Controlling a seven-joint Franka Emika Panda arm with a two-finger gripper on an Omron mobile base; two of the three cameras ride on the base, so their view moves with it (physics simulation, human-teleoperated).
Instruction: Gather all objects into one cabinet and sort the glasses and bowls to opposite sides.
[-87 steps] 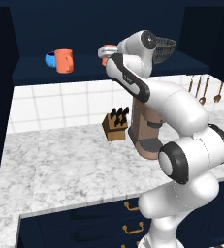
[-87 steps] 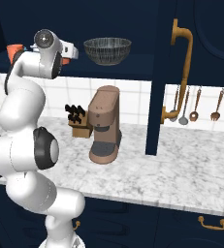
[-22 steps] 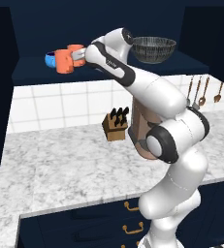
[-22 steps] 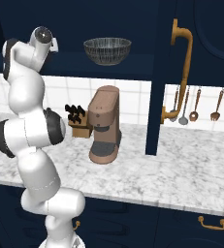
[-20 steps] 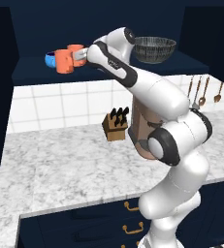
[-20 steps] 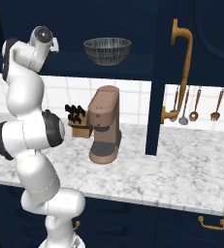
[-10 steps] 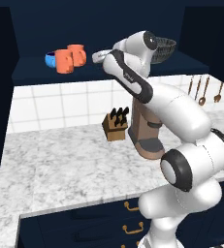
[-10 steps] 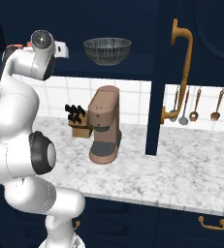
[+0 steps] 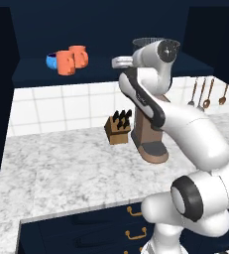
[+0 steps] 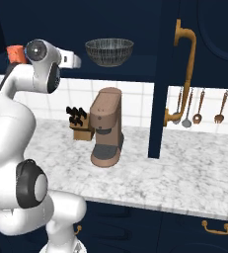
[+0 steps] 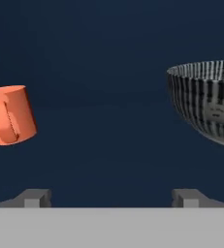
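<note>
**Everything is on the shelf, and the blue cup sits on the cups' side**

At the left end of the cabinet shelf (image 9: 101,69), the blue cup (image 9: 51,60) sits just behind the two orange cups (image 9: 71,59), all three bunched close together. Mid-shelf, the gripper (image 11: 111,197) hangs wide open and empty, facing the dark cabinet back. To the right stands the big grey bowl (image 10: 109,51), well apart from the cups.

Gathering looks finished. Sorting likely is too: the blue cup shares the orange cups' end, opposite the grey bowl's side.
</note>
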